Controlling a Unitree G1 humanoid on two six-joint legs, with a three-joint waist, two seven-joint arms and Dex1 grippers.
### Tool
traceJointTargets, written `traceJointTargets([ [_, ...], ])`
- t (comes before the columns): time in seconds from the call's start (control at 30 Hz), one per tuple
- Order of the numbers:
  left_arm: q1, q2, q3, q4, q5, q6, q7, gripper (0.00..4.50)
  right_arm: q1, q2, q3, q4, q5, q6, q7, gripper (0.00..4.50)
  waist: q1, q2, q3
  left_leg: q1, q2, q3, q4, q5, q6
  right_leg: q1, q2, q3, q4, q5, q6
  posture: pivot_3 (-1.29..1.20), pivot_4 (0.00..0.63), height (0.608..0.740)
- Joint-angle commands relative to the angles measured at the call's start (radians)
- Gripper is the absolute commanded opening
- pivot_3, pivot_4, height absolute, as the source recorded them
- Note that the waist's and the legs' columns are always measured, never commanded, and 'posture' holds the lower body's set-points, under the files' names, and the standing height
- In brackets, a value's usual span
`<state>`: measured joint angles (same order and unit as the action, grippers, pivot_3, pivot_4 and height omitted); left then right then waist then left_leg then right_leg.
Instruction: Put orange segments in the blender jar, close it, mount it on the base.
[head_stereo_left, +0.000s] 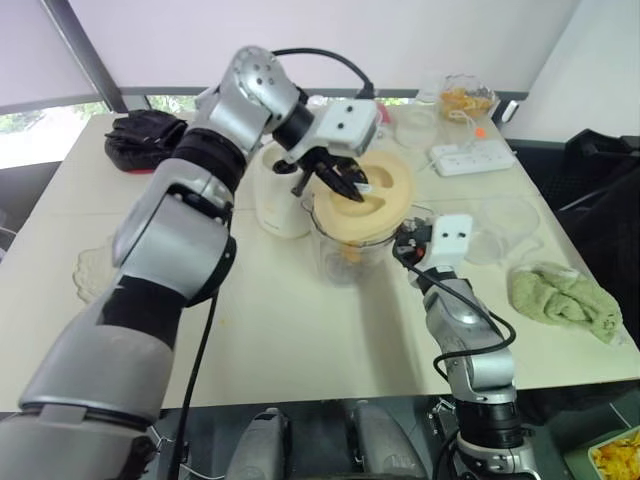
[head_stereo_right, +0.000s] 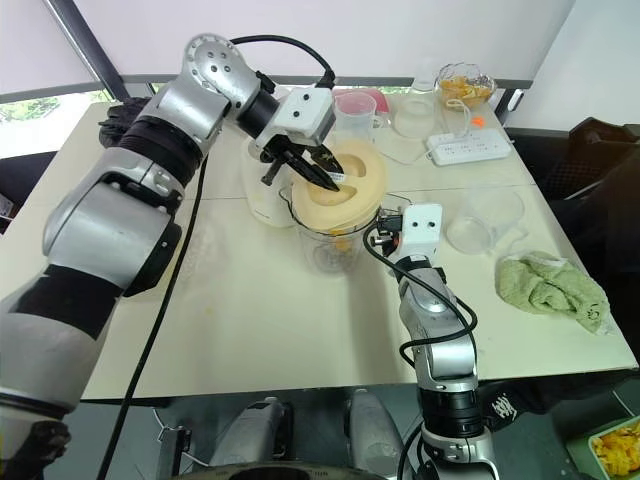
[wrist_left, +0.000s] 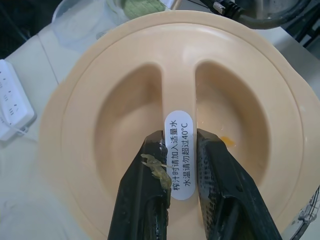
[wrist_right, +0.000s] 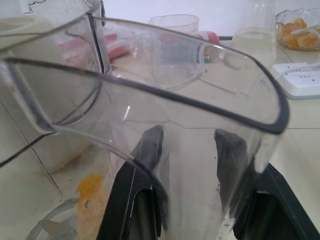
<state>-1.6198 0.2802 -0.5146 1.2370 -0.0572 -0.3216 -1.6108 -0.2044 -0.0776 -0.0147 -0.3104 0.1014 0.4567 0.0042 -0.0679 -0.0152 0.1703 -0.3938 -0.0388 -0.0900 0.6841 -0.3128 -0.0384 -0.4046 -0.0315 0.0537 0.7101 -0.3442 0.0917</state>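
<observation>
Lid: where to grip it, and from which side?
Grip the raised centre ridge of the lid, coming in at a slant from above. Two deep hollows flank the ridge, leaving room for one finger in each, while the rim looks too wide to span. The left hand pinches the ridge this way, over the jar.

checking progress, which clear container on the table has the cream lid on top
The jar at mid-table with orange pieces inside; the left gripper pinches its lid. The cup beside the towel and the far bowl are open.
</observation>
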Motion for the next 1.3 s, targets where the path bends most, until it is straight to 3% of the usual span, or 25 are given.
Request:
traceJointTargets([
  [0.03, -0.024, -0.005, -0.073, 0.018, 0.005, -0.022, -0.004, 0.25, 0.014, 0.018, -0.015, -0.040, -0.006, -0.035, -0.022, 1.02, 0.000, 0.000, 0.000, 0.000, 0.000, 0.000, 0.000, 0.000, 0.000, 0.000, 0.000, 0.000, 0.000, 0.000, 0.000, 0.00, 0.150, 0.740],
  [0.47, -0.030, -0.021, -0.235, 0.055, -0.025, 0.008, -0.004, 0.25, 0.059, 0.036, -0.014, -0.074, -0.029, -0.047, -0.050, 1.02, 0.003, 0.000, -0.001, 0.002, 0.000, 0.000, 0.001, 0.000, 0.000, 0.002, 0.001, 0.000, 0.001, 0.000, 0.000, 0.00, 0.150, 0.740],
  [0.73, 0.012, -0.047, -0.263, 0.081, -0.006, 0.066, -0.004, 0.25, 0.085, 0.027, -0.028, -0.121, -0.036, -0.033, -0.059, 1.02, 0.014, 0.000, -0.003, 0.006, 0.000, -0.002, 0.001, 0.000, 0.000, 0.009, 0.001, -0.001, -0.002, 0.000, 0.000, 0.00, 0.150, 0.740],
  [1.3, 0.067, -0.041, -0.301, 0.112, 0.113, 0.013, -0.004, 0.25, 0.062, 0.005, -0.004, -0.137, -0.052, -0.006, -0.028, 1.02, 0.023, 0.001, -0.009, 0.014, 0.000, -0.003, 0.000, -0.001, 0.001, 0.018, 0.002, -0.001, -0.006, 0.000, 0.000, 0.00, 0.150, 0.740],
])
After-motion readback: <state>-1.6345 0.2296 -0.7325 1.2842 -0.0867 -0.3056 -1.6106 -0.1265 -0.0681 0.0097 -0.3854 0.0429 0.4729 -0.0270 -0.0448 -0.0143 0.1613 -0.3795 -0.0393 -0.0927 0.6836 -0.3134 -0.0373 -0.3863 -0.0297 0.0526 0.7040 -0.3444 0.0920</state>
